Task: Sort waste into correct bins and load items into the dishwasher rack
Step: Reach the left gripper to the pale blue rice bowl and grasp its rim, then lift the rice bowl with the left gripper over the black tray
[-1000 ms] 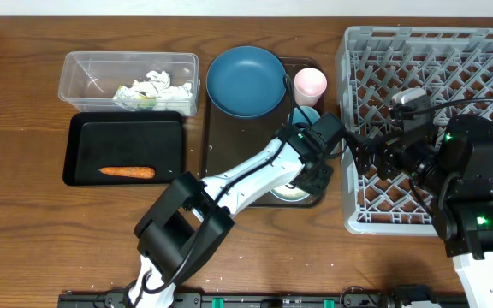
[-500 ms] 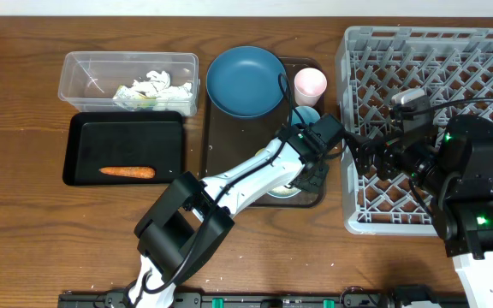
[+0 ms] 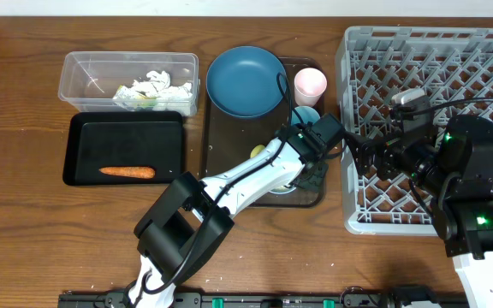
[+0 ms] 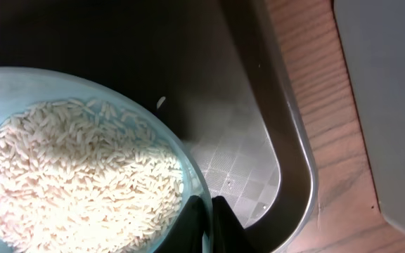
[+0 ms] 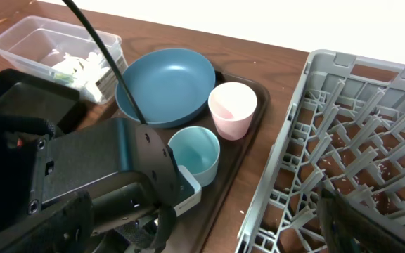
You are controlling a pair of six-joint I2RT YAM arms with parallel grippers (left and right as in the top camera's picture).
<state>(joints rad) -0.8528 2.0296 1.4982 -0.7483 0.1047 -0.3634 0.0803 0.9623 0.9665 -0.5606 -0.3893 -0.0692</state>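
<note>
Now the white bowl (image 4: 192, 176), light blue inside, is sitting at a corner of the dark serving tray (image 4: 259, 161), carrying a heap of loose rice grains (image 4: 76, 176). The left gripper (image 4: 209, 218) is pinching its rim, fingers clamped on it. The right gripper (image 3: 359, 158) is hovering spread apart at the dishwasher rack (image 3: 452, 77) edge.

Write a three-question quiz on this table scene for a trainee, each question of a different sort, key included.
1. True or false: the carrot lies in the clear tub.
2. What does the white bowl hold? A) rice B) paper wrappers C) nothing
3. Fill in: the pink cup stands on the ___ serving tray.
Key: 1 false; 2 A; 3 brown.
</note>
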